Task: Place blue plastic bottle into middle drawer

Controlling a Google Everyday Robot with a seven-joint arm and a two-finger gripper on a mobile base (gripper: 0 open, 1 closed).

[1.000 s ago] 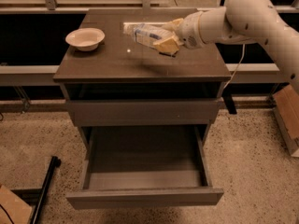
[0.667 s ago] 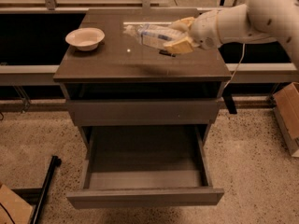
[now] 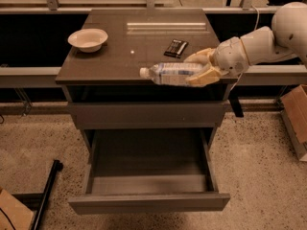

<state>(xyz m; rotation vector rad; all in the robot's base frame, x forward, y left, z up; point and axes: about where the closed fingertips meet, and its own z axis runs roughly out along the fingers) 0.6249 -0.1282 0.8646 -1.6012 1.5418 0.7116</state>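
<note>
One white arm [image 3: 261, 43] reaches in from the right with its forearm nearly level. Its gripper [image 3: 197, 69] is at the front edge of the cabinet top [image 3: 144, 40]. Its two tan fingers [image 3: 201, 78] clasp the blue plastic bottle [image 3: 168, 74], which lies sideways with its cap pointing left, above the pulled-out middle drawer [image 3: 148, 152]. A cream bowl [image 3: 88, 39] sits back left, and a black packet [image 3: 176, 47] lies just behind the gripper.

Light: warm, dim overall, falling from 12 o'clock. Glare: pale streak on cabinet top [image 3: 168, 27]. Shadow: heavy inside middle drawer [image 3: 148, 185], 6 o'clock. Gripper [image 3: 192, 71], 2 o'clock of centre, brightly lit, fingers clasping blue plastic bottle [image 3: 168, 74], its label glinting.
</note>
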